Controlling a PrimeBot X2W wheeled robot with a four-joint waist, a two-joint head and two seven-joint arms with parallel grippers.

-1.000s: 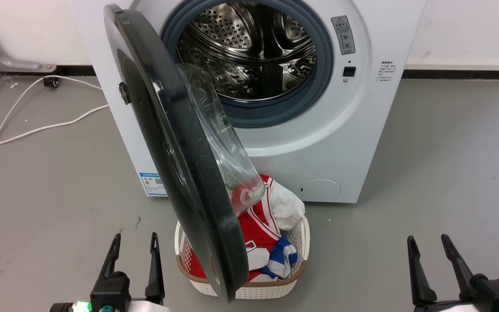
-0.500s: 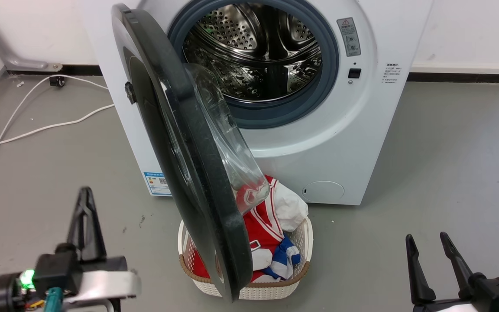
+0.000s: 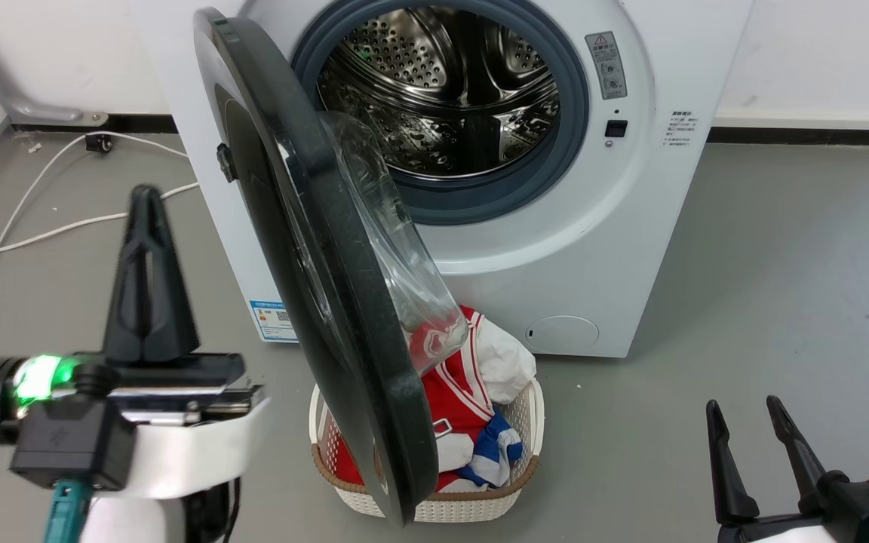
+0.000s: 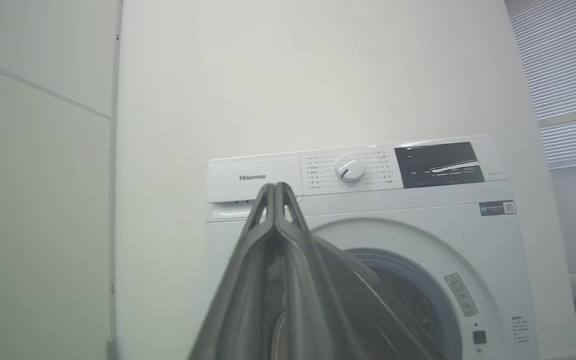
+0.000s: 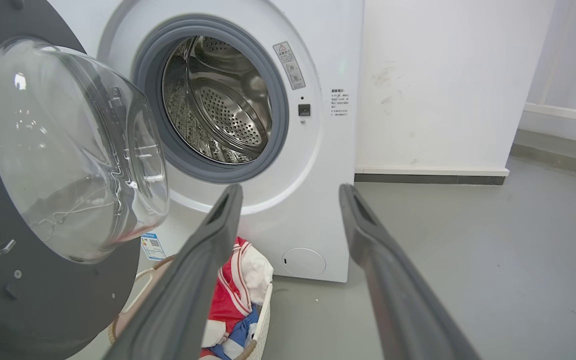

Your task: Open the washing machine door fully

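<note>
The washing machine (image 3: pixel 600 249) stands against the wall with its steel drum (image 3: pixel 442 90) exposed. The washing machine door (image 3: pixel 306 249), a black disc with a clear glass bowl (image 3: pixel 389 256), hangs about half open on its left hinge, seen nearly edge-on above the basket. My left gripper (image 3: pixel 146 194) is raised to the left of the door's outer face, apart from it, fingers pressed together and holding nothing. In the left wrist view the left gripper (image 4: pixel 274 186) points at the washing machine (image 4: pixel 418 215). My right gripper (image 3: pixel 741 405) rests low at the right, open and empty. From the right wrist, the right gripper (image 5: pixel 291 189) faces the front of the washing machine.
A white woven basket (image 3: pixel 442 509) of red, white and blue clothes (image 3: pixel 457 400) sits on the floor under the door's lower edge. White cables (image 3: pixel 65 222) trail over the grey floor at the left. Bare floor lies right of the machine.
My left arm has risen and turned, and its fingers have gone from open to shut. The camera shifted slightly. The door and my right gripper have stayed put.
</note>
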